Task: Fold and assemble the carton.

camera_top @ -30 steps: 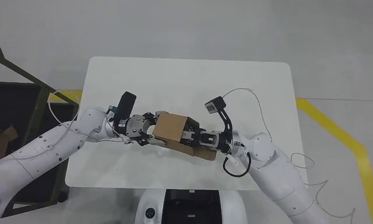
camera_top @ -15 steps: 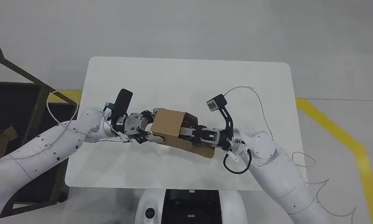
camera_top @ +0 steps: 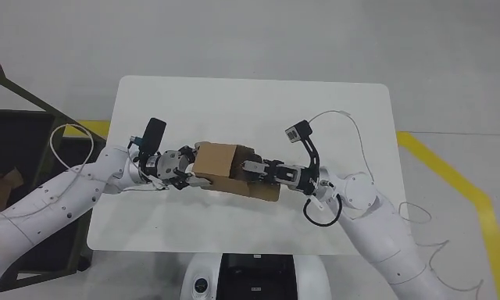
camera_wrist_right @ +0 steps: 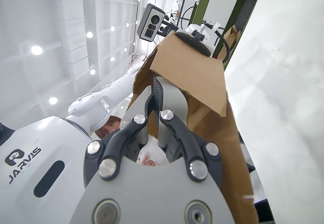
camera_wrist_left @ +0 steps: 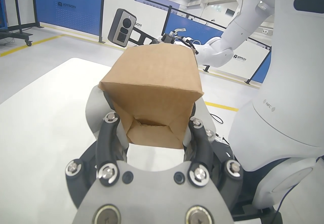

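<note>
The brown carton (camera_top: 217, 161) is held over the near middle of the white table (camera_top: 258, 105), between the two arms. My left gripper (camera_top: 187, 175) grips its left end. In the left wrist view the carton (camera_wrist_left: 154, 75) has its closed end toward the camera, and the left gripper (camera_wrist_left: 145, 108) has its fingers (camera_wrist_left: 92, 108) pressed against the two outer sides. My right gripper (camera_top: 251, 169) is at the carton's right end. In the right wrist view the right gripper (camera_wrist_right: 153, 94) is shut, its tips in the open end of the carton (camera_wrist_right: 197, 70), under a loose flap.
A green metal frame (camera_top: 31, 105) and a dark bin with cardboard pieces (camera_top: 12, 183) stand beside the table's left edge. A yellow floor line (camera_top: 437, 159) runs to the right. Thin cables loop off both wrists. The table's far half is bare.
The carton and the left gripper have shifted a little to the left over the table. The right arm has moved a little toward the far side. Both grippers' jaws are unchanged.
</note>
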